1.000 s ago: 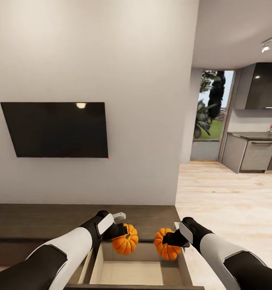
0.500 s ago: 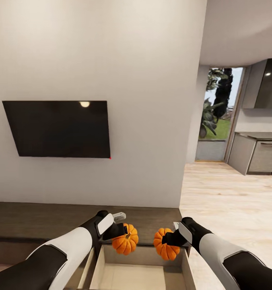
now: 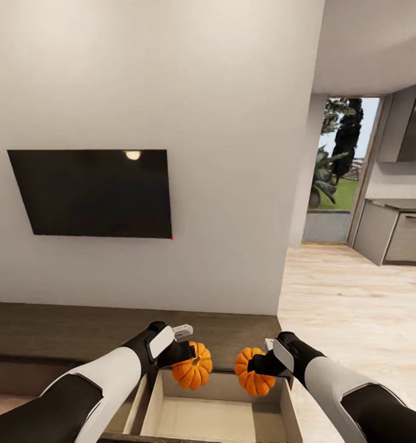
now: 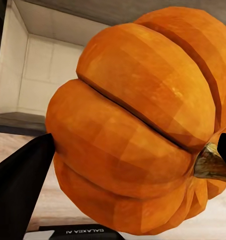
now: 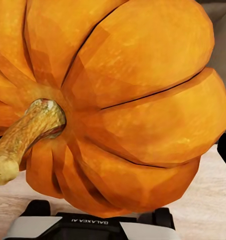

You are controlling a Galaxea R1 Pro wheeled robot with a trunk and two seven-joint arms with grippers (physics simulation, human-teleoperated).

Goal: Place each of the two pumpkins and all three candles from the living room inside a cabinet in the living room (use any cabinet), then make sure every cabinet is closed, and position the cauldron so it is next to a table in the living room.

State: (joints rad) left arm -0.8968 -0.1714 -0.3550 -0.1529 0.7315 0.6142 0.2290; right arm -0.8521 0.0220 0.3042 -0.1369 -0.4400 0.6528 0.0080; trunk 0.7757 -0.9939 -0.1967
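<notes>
Two orange ribbed pumpkins hang side by side over an open drawer [image 3: 211, 413] of the long dark-brown cabinet [image 3: 60, 335]. My left gripper [image 3: 188, 357] is shut on the left pumpkin [image 3: 192, 369], which looms large in the left wrist view as a pumpkin [image 4: 138, 125] with its stem [image 4: 210, 162] at one side. My right gripper [image 3: 256, 365] is shut on the right pumpkin [image 3: 253, 373]; the right wrist view shows this pumpkin [image 5: 123, 100] and its long stem [image 5: 22, 137]. The drawer's light beige inside shows no contents. Candles, cauldron and table are out of view.
A dark wall-mounted TV [image 3: 94, 194] hangs above the cabinet on a white wall. To the right lies light wooden floor [image 3: 349, 307], leading to a kitchen with grey cupboards [image 3: 402, 237] and a glass door [image 3: 337, 169] showing plants outside.
The camera has turned left, so the wall and kitchen shifted right in the picture. Both grippers still hold their pumpkins over the open drawer, in the same pose.
</notes>
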